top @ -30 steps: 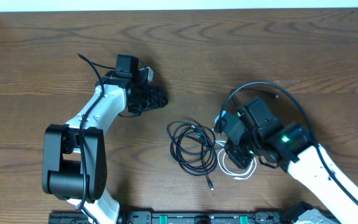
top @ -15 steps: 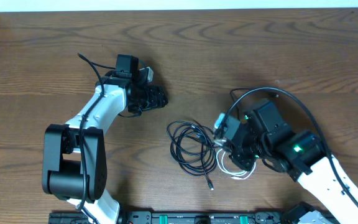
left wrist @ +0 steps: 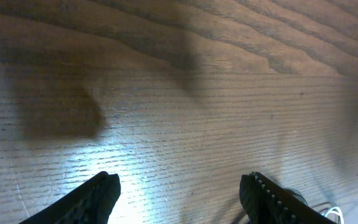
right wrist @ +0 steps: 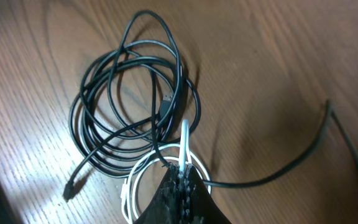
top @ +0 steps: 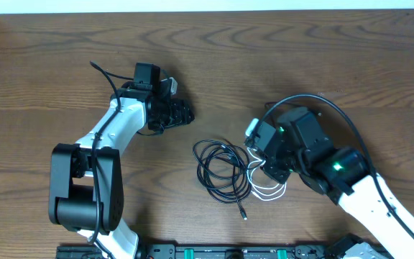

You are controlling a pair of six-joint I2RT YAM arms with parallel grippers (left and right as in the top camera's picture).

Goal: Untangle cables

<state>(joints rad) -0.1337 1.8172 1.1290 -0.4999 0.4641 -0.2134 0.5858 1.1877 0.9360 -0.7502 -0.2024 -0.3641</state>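
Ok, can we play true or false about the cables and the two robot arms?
1. The right fingers are pinched shut on the white cable. True.
2. The left fingers are holding a black cable. False: they are open over bare wood and hold nothing.
3. The black cable lies in a loopy coil on the table. True.
4. The white cable lies far away from the black one. False: its loop sits right at the edge of the black coil and overlaps it.
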